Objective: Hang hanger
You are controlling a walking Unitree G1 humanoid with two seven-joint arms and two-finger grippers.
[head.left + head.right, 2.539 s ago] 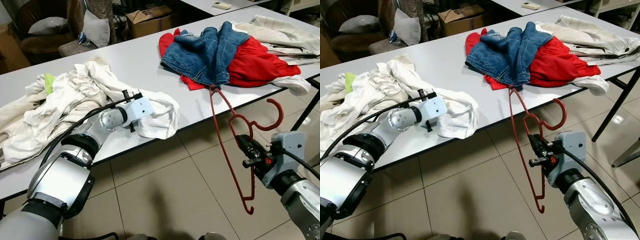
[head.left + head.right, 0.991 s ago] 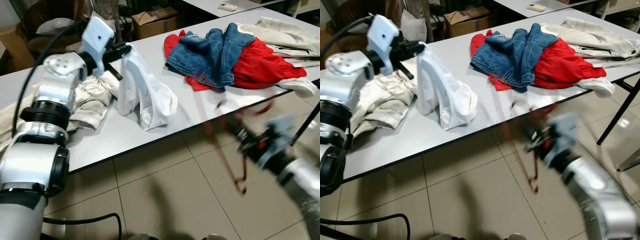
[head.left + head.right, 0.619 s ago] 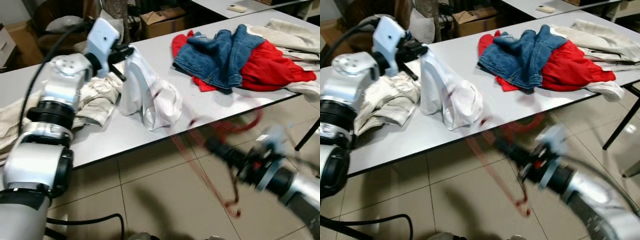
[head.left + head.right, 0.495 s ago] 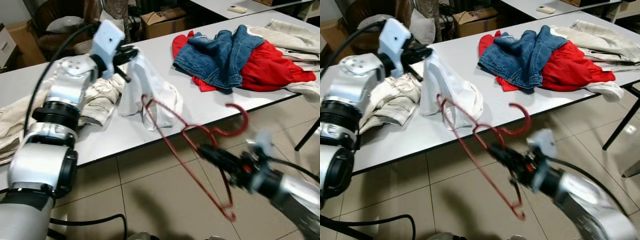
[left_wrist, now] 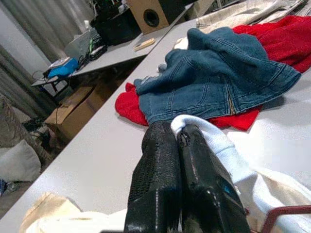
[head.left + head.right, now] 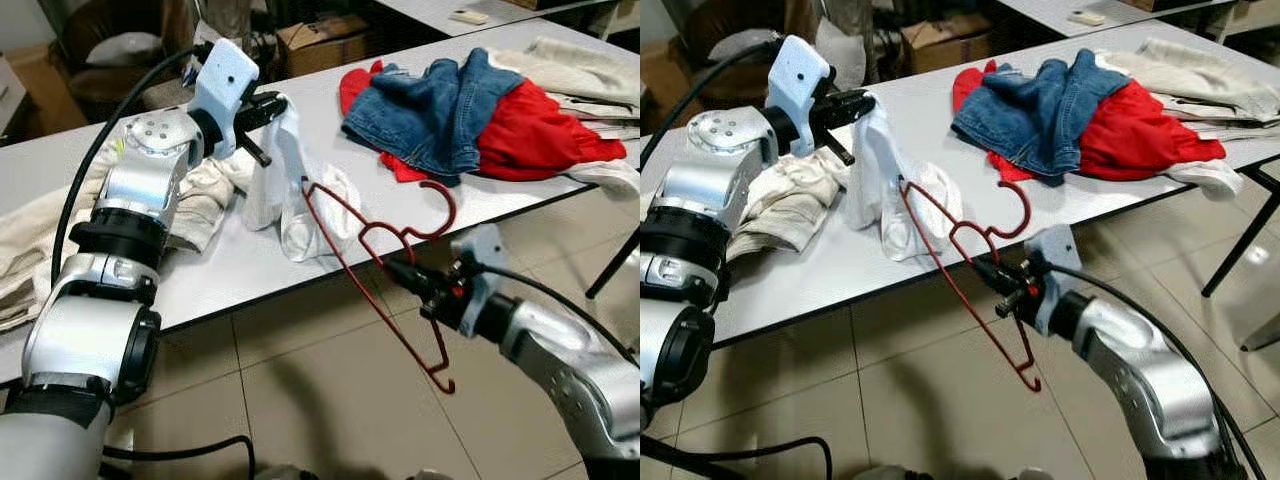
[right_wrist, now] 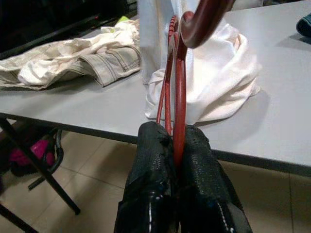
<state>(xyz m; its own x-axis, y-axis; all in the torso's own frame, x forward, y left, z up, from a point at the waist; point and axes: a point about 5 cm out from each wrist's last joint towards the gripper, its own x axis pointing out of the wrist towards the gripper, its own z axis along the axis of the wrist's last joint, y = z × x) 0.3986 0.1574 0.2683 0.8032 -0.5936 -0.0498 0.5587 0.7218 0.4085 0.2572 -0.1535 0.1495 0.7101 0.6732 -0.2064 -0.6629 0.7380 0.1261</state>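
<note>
In the upper left of the frame the left gripper (image 6: pixel 272 100) is pinching a white garment (image 6: pixel 300 195) up off the desk (image 6: pixel 230 270), fingers closed on its top edge. At centre the right gripper (image 6: pixel 400 276) is clamping the red hanger (image 6: pixel 375 250) by its neck, its long axis slanting with one shoulder tip just beside the cloth, so the right arm is nearer

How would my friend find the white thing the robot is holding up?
Look at the long grey table with clothes piled on it. Near its front edge, the left gripper pinches a plain white cloth garment. It alone hangs lifted, with the red plastic hanger poking towards it.
</note>
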